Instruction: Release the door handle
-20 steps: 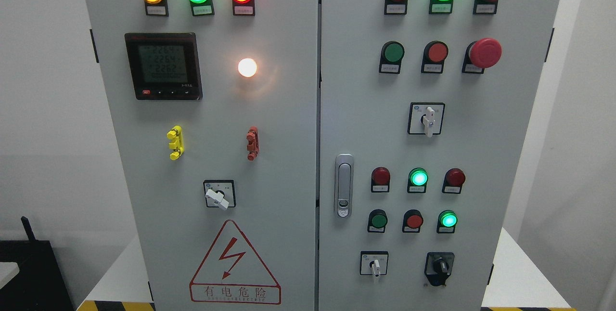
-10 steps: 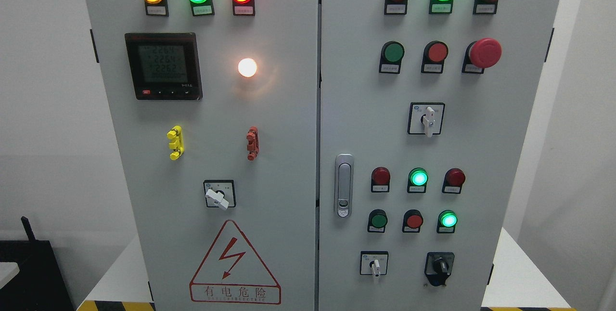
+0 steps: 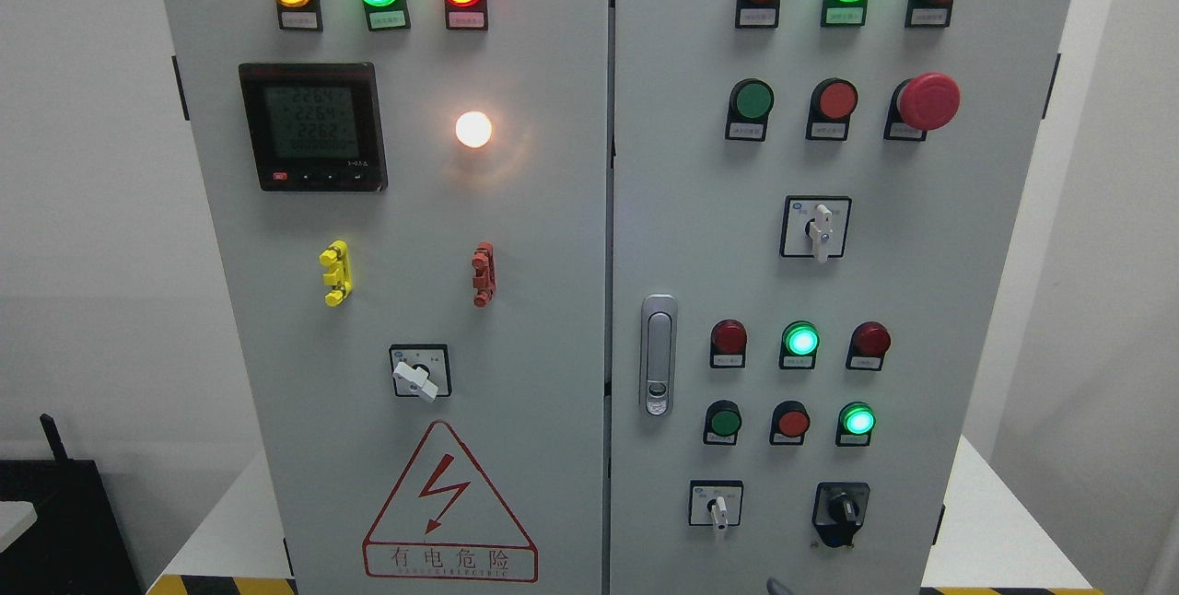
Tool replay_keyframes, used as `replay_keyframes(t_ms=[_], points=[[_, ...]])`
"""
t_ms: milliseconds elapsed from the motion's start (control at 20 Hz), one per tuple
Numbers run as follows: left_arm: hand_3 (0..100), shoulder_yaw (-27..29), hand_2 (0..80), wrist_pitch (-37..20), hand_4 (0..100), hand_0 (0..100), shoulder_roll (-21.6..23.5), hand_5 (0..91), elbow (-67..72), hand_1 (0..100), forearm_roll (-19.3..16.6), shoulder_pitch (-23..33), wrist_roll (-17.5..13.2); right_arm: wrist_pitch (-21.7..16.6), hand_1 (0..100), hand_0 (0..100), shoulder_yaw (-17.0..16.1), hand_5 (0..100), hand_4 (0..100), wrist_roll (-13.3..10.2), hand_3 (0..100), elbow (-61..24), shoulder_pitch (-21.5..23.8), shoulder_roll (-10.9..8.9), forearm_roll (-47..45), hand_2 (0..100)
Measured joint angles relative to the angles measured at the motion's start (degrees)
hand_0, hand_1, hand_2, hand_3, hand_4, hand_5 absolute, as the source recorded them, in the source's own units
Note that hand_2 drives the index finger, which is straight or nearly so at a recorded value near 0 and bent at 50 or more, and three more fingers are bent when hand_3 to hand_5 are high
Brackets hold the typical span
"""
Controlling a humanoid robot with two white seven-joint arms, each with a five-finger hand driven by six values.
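A grey cabinet (image 3: 589, 208) with two doors fills the head view, both doors shut and meeting at a dark seam down the middle. The handle (image 3: 658, 355), a slim silver upright latch, sits flush on the right door just beside the seam, a little below mid-height, and nothing touches it. No arm reaches in from either side, though a small dark tip (image 3: 778, 586) pokes up at the bottom edge right of the middle; I cannot tell what it is, so the state of the robot's hands cannot be told. On the left door, three lamps glow yellow, green and red along the top, above a meter (image 3: 312, 126) with a lit screen and a white lamp (image 3: 473, 129) to its right. Lower down are a yellow clip (image 3: 335, 273), a red clip (image 3: 483, 274), a white switch (image 3: 419, 372) and a red warning triangle (image 3: 449, 503). The right door carries rows of red and green buttons, a large red stop button (image 3: 928, 101), and three rotary switches.
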Motion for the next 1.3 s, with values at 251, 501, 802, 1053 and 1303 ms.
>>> replay_keyframes(t_ms=[251, 501, 802, 1053, 1303], points=[[0, 0.18, 0.0, 0.00, 0, 12, 0.00, 0.0, 0.00, 39, 0.00, 0.00, 0.00, 7.20, 46, 26, 0.64, 100, 94, -2.35, 100, 1.61, -5.62, 0.07, 14.19, 0], [0, 0.31, 0.0, 0.00, 0, 12, 0.00, 0.0, 0.00, 39, 0.00, 0.00, 0.00, 12.29, 46, 26, 1.90, 100, 100, -2.69, 100, 3.73, -11.82, 0.10, 23.54, 0], [0, 0.40, 0.0, 0.00, 0, 12, 0.00, 0.0, 0.00, 39, 0.00, 0.00, 0.00, 16.53, 44, 27, 3.79, 100, 100, -0.90, 100, 6.11, -17.45, 0.13, 29.38, 0], [0, 0.45, 0.0, 0.00, 0, 12, 0.00, 0.0, 0.00, 39, 0.00, 0.00, 0.00, 18.64, 43, 28, 5.47, 100, 100, 0.44, 100, 8.13, -20.61, 0.19, 31.85, 0], [0, 0.47, 0.0, 0.00, 0, 12, 0.00, 0.0, 0.00, 39, 0.00, 0.00, 0.00, 19.64, 42, 29, 6.56, 100, 100, 2.40, 100, 9.66, -22.59, 0.22, 33.46, 0]])
